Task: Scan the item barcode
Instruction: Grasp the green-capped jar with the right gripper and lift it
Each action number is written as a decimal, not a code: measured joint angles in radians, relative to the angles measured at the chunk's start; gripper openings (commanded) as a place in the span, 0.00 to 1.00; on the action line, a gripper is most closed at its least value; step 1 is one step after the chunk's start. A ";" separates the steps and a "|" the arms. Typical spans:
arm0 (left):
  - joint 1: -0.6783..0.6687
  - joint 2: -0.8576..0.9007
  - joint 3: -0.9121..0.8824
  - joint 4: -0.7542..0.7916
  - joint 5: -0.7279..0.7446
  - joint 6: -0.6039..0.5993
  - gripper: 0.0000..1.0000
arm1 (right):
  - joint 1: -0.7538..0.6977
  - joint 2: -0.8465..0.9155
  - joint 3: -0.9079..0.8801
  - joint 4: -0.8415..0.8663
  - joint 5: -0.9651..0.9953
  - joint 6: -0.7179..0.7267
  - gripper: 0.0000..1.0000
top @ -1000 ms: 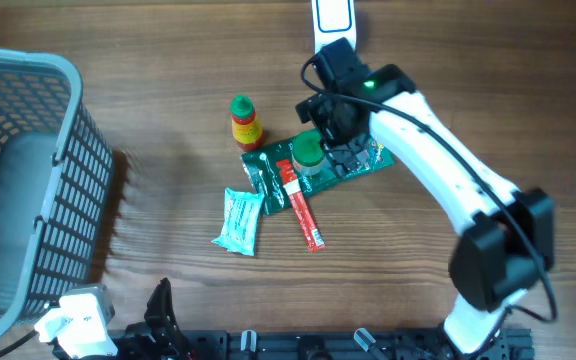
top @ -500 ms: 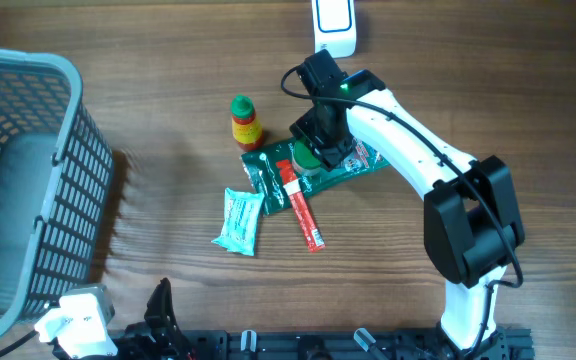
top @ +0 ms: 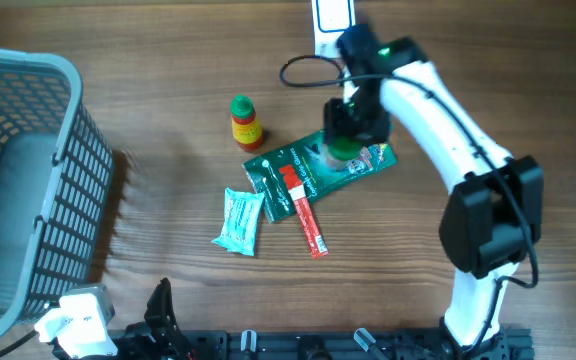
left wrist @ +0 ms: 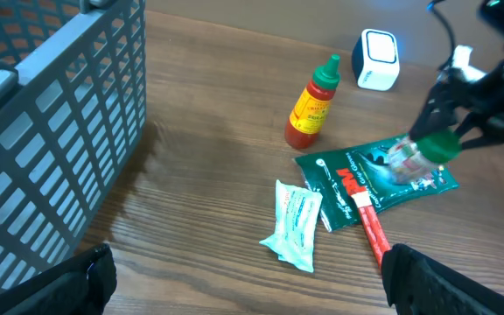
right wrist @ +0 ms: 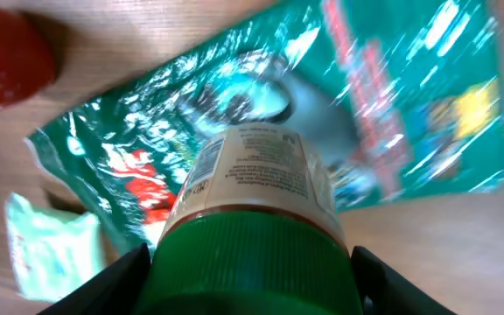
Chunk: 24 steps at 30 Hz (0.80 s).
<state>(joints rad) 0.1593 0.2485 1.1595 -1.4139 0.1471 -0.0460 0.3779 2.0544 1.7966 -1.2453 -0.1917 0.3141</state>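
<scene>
Wood-grain tabletop [top: 168, 60] is seen from above, with a grey slatted basket [top: 68, 150] standing at its left edge. Toward the far middle, a red sauce bottle [top: 244, 122] with a green cap is stood upright, and just to its right and slightly nearer a green foil packet [top: 298, 175] is laid flat. A red stick sachet [top: 306, 215] is laid partly over the packet's left part, and a pale teal pouch [top: 239, 220] is found just left of that. A white scanner [top: 333, 18] is placed at the far edge. The right gripper [top: 353, 125] is closed partway around a small jar [right wrist: 256, 175] with a green lid, which is clamped at the lid between both fingers [right wrist: 112, 284]. The jar is held over the right part of the foil packet, its printed label turned toward the wrist camera; whether it touches the packet cannot be told. The left gripper [left wrist: 248, 262] is spread fully wide with nothing in it, positioned at the near edge, well apart from the items.
</scene>
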 measured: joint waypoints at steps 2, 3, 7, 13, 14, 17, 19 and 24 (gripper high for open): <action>0.000 0.000 0.000 0.000 0.000 0.000 1.00 | -0.031 0.000 0.000 -0.003 0.009 -0.136 0.70; 0.000 0.000 0.000 0.000 0.000 0.000 1.00 | -0.035 0.000 -0.006 0.007 0.011 -0.190 0.71; 0.000 0.000 0.000 0.000 0.000 0.000 1.00 | -0.016 0.000 -0.016 0.044 0.010 -0.346 0.76; 0.000 0.000 0.000 0.000 0.000 0.000 1.00 | 0.003 0.000 -0.016 0.028 0.011 -0.460 0.89; 0.000 0.000 0.000 0.000 0.000 0.000 1.00 | 0.003 0.000 -0.016 0.026 0.013 -0.470 0.93; 0.000 0.000 0.000 0.000 0.000 0.000 1.00 | 0.003 0.000 -0.016 0.026 0.016 -0.483 1.00; 0.000 0.000 0.000 0.000 0.000 0.000 1.00 | 0.003 0.000 -0.014 0.021 0.017 -0.457 1.00; 0.000 0.000 0.000 0.000 0.000 0.000 1.00 | 0.003 -0.002 0.093 -0.056 0.050 -0.188 1.00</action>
<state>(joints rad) 0.1593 0.2485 1.1595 -1.4143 0.1471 -0.0456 0.3809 2.0529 1.8893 -1.3010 -0.1417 0.1257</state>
